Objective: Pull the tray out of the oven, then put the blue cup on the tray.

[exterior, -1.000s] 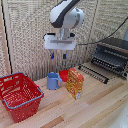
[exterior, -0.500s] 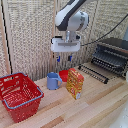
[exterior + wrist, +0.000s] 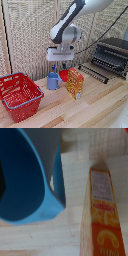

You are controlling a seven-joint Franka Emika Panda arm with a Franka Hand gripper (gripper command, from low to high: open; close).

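Blue cup (image 3: 53,80): standing upright on the wooden table (image 3: 95,107), mouth up, just beside a small red bowl (image 3: 64,75) and near the orange box (image 3: 75,83); well apart from the oven (image 3: 113,56) at the exterior view's right.

Tray (image 3: 93,73): lying pulled forward out of the oven mouth, bare wires showing, waiting for the cup.

Gripper (image 3: 62,65): hanging directly over the cup, fingers pointing down, apparently parted; they are not yet closing on the rim.

Step in hand, as judged: taking hold of the cup. Advisable: descending straight, pinching one wall of the rim away from the handle, keeping clear of box and bowl, lifting level.

Red basket (image 3: 19,95): sitting at the exterior view's left, uninvolved.

View notes: the wrist view is showing the cup's open mouth (image 3: 22,175) and the box's printed face (image 3: 104,208) close alongside; the exterior view alone is showing tray, oven, basket.
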